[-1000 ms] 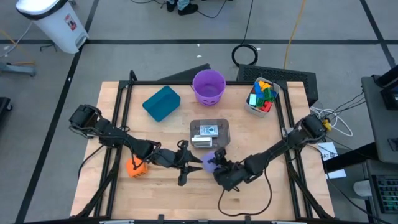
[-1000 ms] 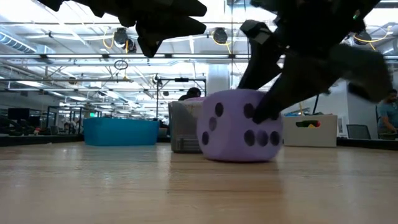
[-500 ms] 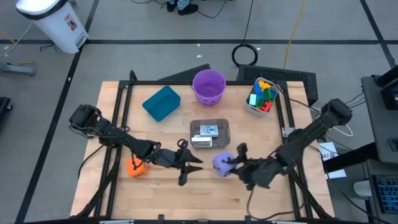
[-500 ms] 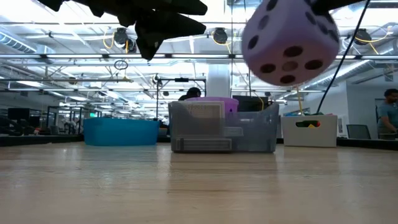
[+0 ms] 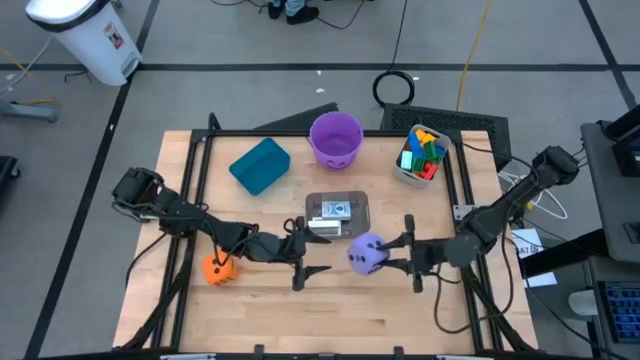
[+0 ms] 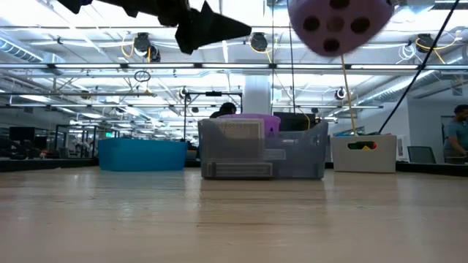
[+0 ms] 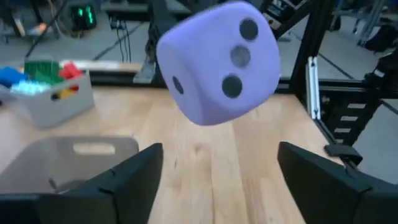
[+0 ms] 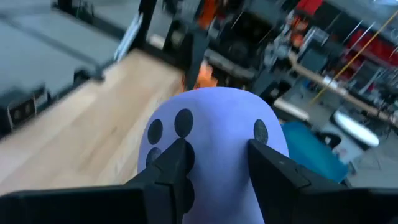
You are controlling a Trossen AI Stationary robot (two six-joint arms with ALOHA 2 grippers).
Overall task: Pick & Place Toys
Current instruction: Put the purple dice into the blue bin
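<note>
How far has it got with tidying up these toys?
Done: coloured blocks already sit in the clear tub at the far right corner. In hand: the right gripper holds the purple die in the air above the table; the left gripper, jaws open, faces it from the other side. Left: the orange die lies on the table, and the purple bucket looks empty.
</note>
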